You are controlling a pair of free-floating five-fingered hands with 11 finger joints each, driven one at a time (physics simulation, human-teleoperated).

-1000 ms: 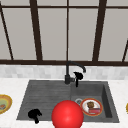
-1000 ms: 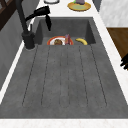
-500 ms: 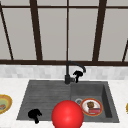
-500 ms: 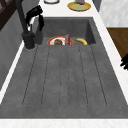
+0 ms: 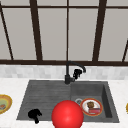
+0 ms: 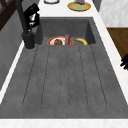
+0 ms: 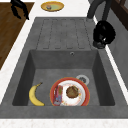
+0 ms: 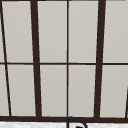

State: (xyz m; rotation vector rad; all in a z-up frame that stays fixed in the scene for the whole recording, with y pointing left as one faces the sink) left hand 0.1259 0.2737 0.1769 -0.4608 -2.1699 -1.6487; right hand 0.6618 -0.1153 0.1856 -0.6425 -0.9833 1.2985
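My right hand (image 5: 77, 73) is up against the spout of the black faucet (image 5: 68, 75) behind the sink, its fingers curled round it. The same hand (image 6: 32, 13) sits beside the faucet post in the left side view and as a dark mass (image 7: 103, 32) in the right side view. My left hand (image 5: 35, 115) hangs at the front left edge of the drainboard (image 5: 42, 97) with relaxed fingers pointing down; it is also at the counter's front edge in the side views (image 7: 18, 7) (image 6: 125, 61). A big red ball (image 5: 67, 115) is low in the front view.
In the basin (image 7: 27, 75) lie a red-rimmed plate (image 7: 70, 94) with food and a banana (image 7: 35, 95). A yellow dish (image 5: 3, 103) stands on the left counter, and another dish (image 6: 79, 6) on the right counter. A window spans the wall behind.
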